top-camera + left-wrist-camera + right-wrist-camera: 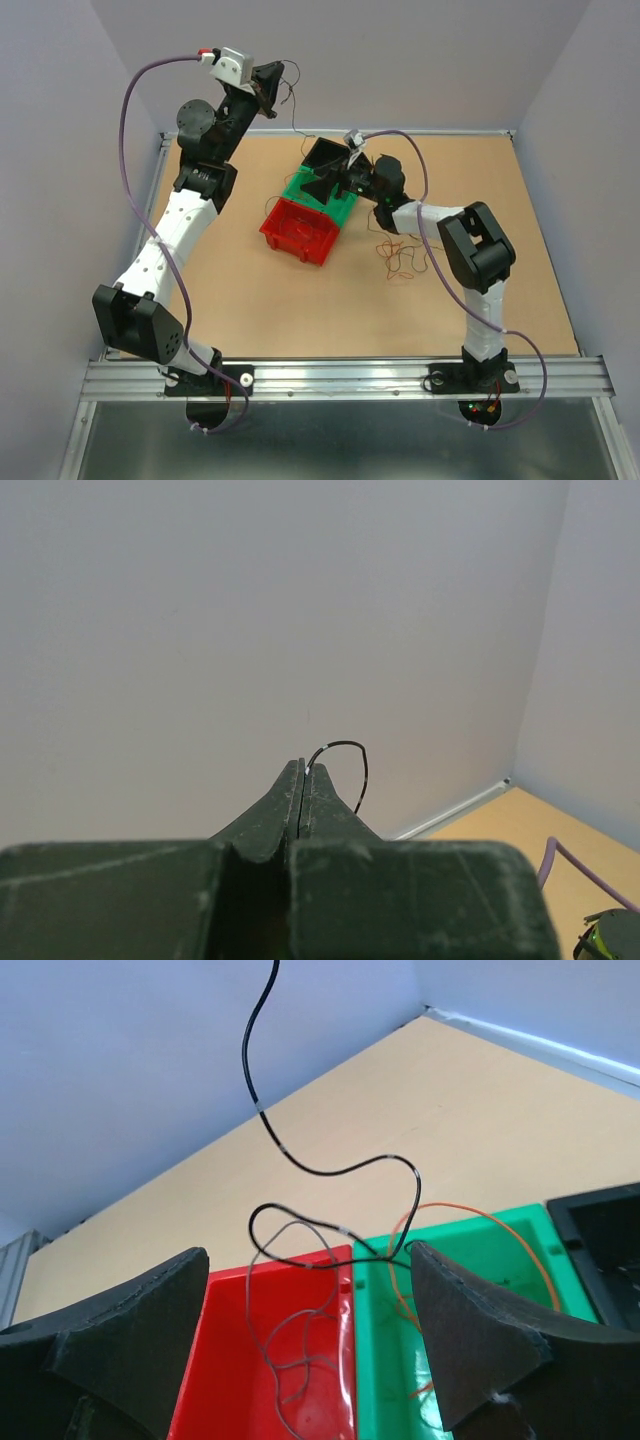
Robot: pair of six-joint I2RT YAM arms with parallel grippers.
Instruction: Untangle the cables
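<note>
My left gripper is raised high at the back left, shut on a thin black cable. In the left wrist view the cable's end curls out of the closed tips. The black cable hangs down in the right wrist view and loops between the fingers of my open right gripper, touching neither pad. My right gripper hovers over the bins. A grey cable hangs into the red bin and an orange cable arcs over the green bin. A small tangle of red, orange and brown cables lies on the table.
A red bin, a green bin and a black bin stand in a row mid-table. In the right wrist view the red bin, the green bin and the black bin lie below the fingers. Grey walls enclose the table.
</note>
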